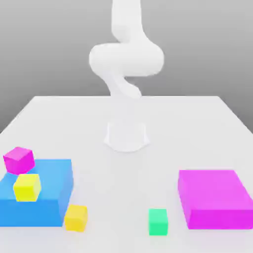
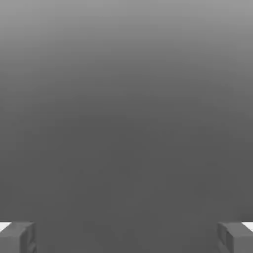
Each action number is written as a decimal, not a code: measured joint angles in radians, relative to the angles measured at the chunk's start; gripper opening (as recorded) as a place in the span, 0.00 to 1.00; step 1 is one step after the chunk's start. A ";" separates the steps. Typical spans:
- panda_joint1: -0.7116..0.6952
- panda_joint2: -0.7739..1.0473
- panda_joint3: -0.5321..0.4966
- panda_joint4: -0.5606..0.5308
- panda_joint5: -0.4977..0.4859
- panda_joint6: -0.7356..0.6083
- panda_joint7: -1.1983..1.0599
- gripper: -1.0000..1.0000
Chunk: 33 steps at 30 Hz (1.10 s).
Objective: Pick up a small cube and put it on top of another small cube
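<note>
Two small yellow cubes lie at the exterior view's left: one yellow cube [image 1: 26, 187] rests on the flat blue block [image 1: 49, 195], the other yellow cube [image 1: 75, 217] sits on the table beside that block's front corner. The small green cube [image 1: 158, 221] stands alone on the table near the front, right of centre. My gripper [image 2: 126, 238] is open in the hand view, its grey fingertips [image 2: 17, 238] far apart with nothing between them and plain grey background beyond. The white arm [image 1: 126, 59] rises at the back of the table, far from the cubes.
A small magenta cube [image 1: 19, 160] sits on the blue block's back left corner. A large flat magenta block [image 1: 215, 198] lies at the exterior view's right front. The arm's round base [image 1: 126, 136] stands mid-table on the white tabletop [image 1: 123, 188].
</note>
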 joint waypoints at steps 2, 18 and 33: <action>-0.026 0.069 0.002 -0.023 0.026 0.034 0.080 0.50; -0.211 0.588 0.050 -0.200 0.100 0.297 0.769 0.50; -0.246 1.082 -0.022 -0.265 0.004 0.616 1.270 0.00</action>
